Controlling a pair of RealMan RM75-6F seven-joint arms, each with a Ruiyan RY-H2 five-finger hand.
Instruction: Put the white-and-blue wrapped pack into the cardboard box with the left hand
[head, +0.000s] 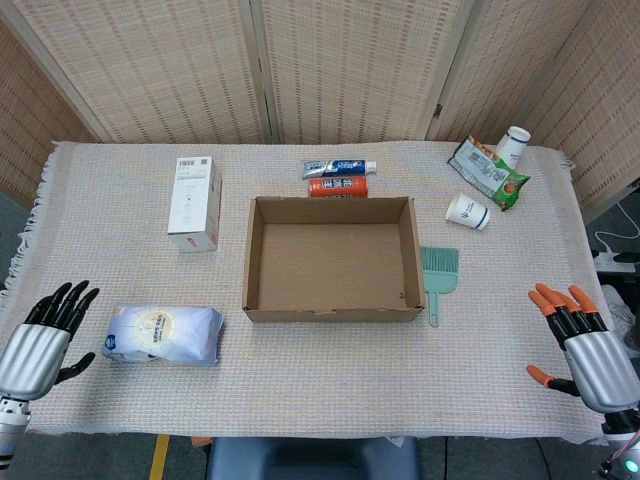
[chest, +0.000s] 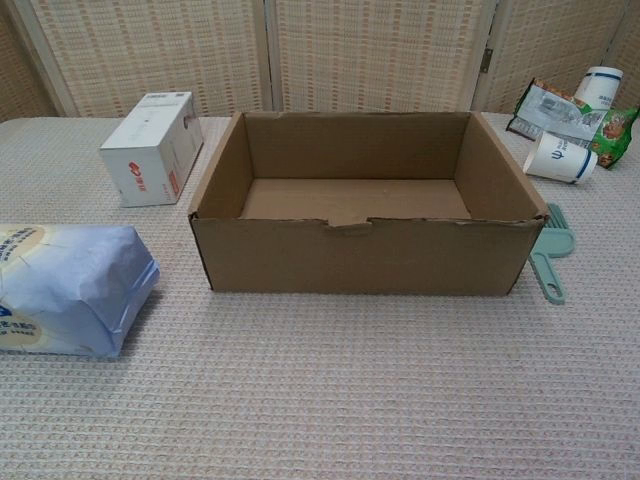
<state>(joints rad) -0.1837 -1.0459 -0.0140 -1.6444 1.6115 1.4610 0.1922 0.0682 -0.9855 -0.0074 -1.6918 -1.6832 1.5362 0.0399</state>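
The white-and-blue wrapped pack (head: 163, 334) lies flat on the cloth at the front left; the chest view shows the pack (chest: 68, 289) at its left edge. The open cardboard box (head: 331, 311) stands empty in the middle of the table, to the right of the pack, and the box (chest: 360, 255) fills the chest view's centre. My left hand (head: 45, 335) hovers just left of the pack, fingers spread, holding nothing. At the front right corner my right hand (head: 583, 340) is open too, with its orange-tipped fingers apart. Neither hand shows in the chest view.
A white carton (head: 194, 203) stands behind the pack, left of the box. A toothpaste tube and a red can lie behind the box. A green dustpan brush (head: 438, 279) lies at the box's right side. Two paper cups (head: 468, 211) and a snack bag (head: 487, 172) sit at the back right.
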